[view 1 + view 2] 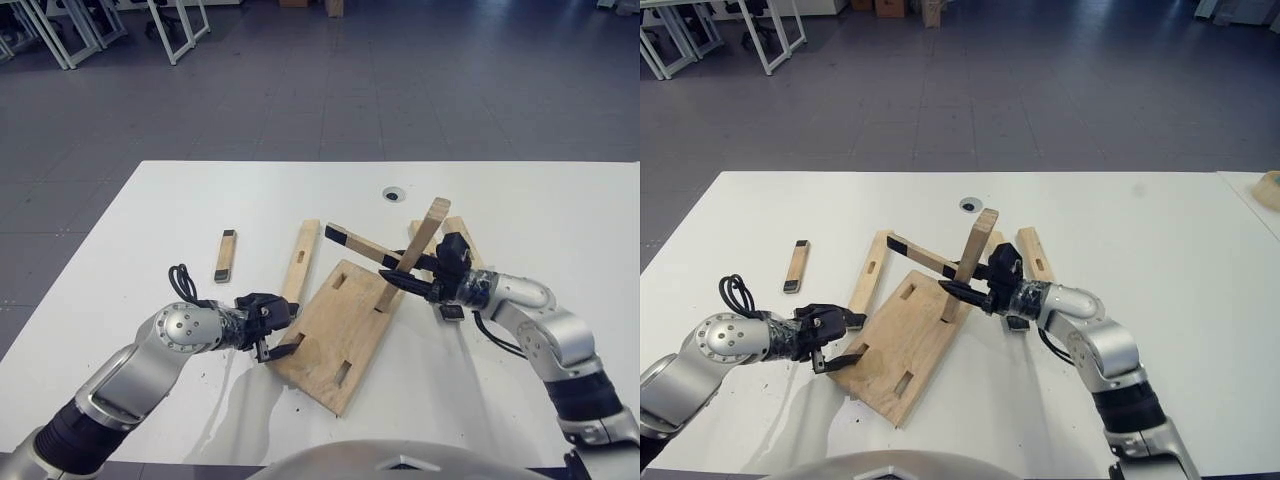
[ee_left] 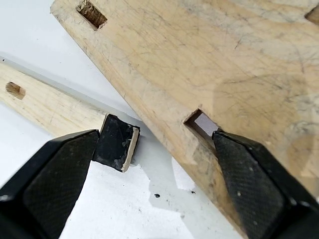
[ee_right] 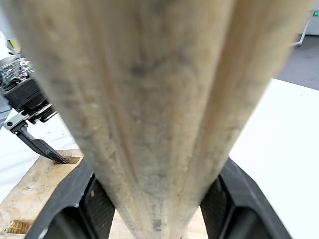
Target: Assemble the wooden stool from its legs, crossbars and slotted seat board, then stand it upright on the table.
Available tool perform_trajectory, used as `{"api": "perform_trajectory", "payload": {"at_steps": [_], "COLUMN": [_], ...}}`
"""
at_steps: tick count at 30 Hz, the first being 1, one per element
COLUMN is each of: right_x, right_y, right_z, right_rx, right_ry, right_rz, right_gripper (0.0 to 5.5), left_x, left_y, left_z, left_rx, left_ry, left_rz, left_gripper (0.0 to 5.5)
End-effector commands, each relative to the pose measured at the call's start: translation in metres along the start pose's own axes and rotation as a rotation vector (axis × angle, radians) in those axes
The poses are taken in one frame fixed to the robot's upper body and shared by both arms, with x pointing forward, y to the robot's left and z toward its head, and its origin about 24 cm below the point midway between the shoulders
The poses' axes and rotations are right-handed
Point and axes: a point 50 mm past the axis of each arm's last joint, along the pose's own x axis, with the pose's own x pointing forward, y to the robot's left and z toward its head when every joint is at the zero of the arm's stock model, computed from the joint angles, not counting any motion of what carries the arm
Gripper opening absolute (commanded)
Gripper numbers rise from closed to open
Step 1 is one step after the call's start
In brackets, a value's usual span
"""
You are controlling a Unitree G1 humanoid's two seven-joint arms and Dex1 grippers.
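Grey floor (image 1: 400,80) lies behind a white table (image 1: 560,220), which bears one slotted seat board (image 1: 340,325) lying flat and at least five wooden sticks (image 1: 300,262). The right claw (image 1: 398,274) grips one tilted stick (image 1: 425,230) standing on the board. The left claw (image 1: 290,328) gapes astride the board's left edge.

On table (image 1: 560,200): seat board (image 1: 335,330) ctr, leg (image 1: 427,225) at its rt edge, short bar (image 1: 226,255) left.

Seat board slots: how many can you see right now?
3 in plain sight: far slot, near slot, left slot by the left gripper. A fourth may be hidden under the leg that the right gripper holds.
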Motion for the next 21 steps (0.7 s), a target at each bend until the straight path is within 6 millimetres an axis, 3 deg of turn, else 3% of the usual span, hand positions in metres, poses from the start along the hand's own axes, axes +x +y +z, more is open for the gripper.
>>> {"api": "perform_trajectory", "payload": {"at_steps": [1,9,16,21], "right_x": [0.001,-0.006,-0.004,-0.004], "right_y": [-0.023,-0.026,-0.027,-0.023], "right_z": [-0.037,-0.025,0.0,0.007], "right_rx": [0.143,0.116,0.04,0.048], "right_ry": [0.227,0.153,0.078,0.059], "right_rz": [-0.133,-0.097,-0.112,-0.095], "right_gripper": [2.05,2.05,2.05,3.12], "left_x": [0.017,0.02,0.021,0.022], "left_y": [-0.023,-0.021,-0.019,-0.019], "left_z": [-0.015,-0.014,-0.015,-0.015], "left_rx": [-0.088,-0.105,-0.117,-0.125], "left_ry": [0.054,0.048,0.052,0.051], "left_rz": [-0.101,-0.072,-0.055,-0.046], "left_gripper": [4.23,4.23,4.23,4.23]}}
